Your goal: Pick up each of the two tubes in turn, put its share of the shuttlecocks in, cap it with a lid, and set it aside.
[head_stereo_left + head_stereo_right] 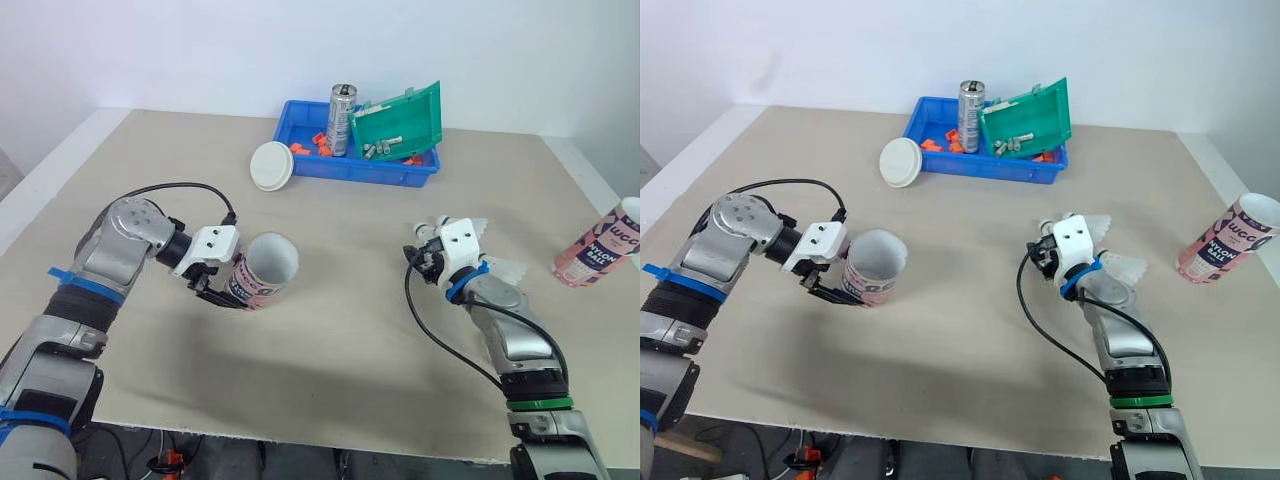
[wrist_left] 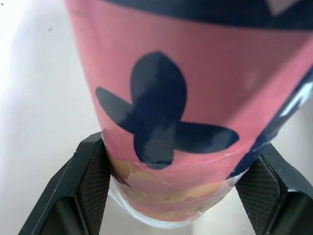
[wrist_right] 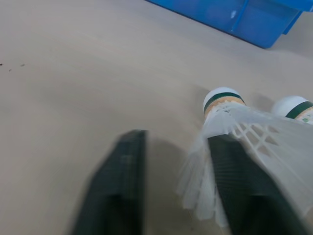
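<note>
Left gripper grasps pink tube, centre-left, mouth uncapped. Right gripper spread beside shuttlecocks, none held. Loading, capping and the second tube at right edge all remain, I judge.

Beige surface, flat and matte, with a paler white border along its left and right sides. Behind it I see a plain white wall, evenly lit. Shadows on the surface are soft. Below the near edge is dark floor with black cables.
</note>
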